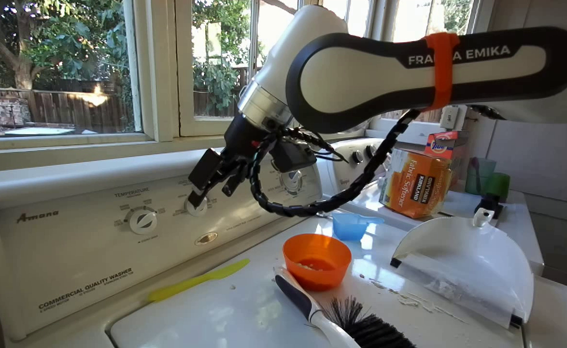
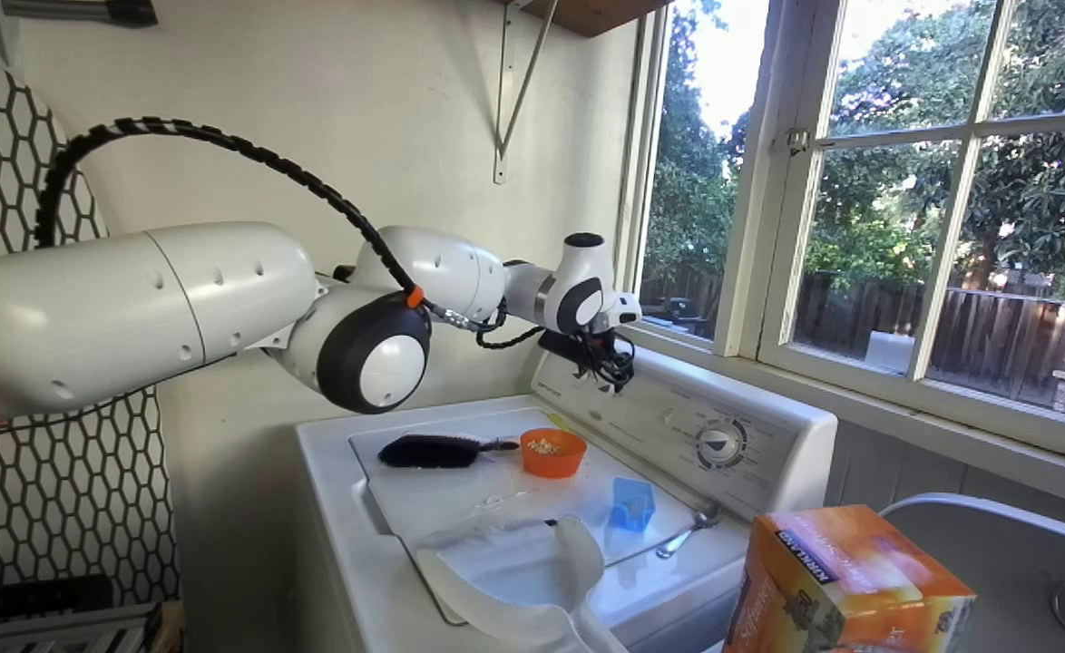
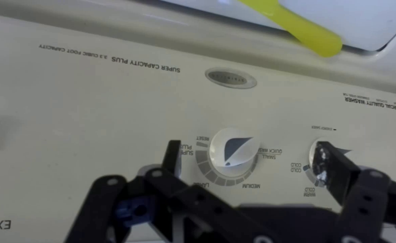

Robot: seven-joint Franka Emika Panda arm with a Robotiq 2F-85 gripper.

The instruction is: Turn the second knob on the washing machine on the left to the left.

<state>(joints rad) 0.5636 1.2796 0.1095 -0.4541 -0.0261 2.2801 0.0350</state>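
The washing machine's control panel (image 1: 80,251) has a row of white knobs. The second knob (image 1: 196,207), the load-size knob, shows fully in the wrist view (image 3: 233,152), which is upside down. Its pointed end is by the small/quick wash mark. My gripper (image 1: 210,195) is in front of the panel at this knob. In the wrist view its open fingers (image 3: 248,145) stand wide apart on either side of the knob, with gaps and nothing held. The finger at the picture's right partly covers the temperature knob (image 3: 314,148). In an exterior view the gripper (image 2: 600,376) largely hides this part of the panel.
A large dial (image 2: 720,443) sits further along the panel. On the lid are an orange bowl (image 1: 317,266), yellow utensil (image 1: 199,280), blue scoop (image 1: 351,227), brush (image 1: 375,331) and white dustpan (image 1: 476,261). A fabric softener box (image 1: 416,183) stands beyond. Windows are behind the panel.
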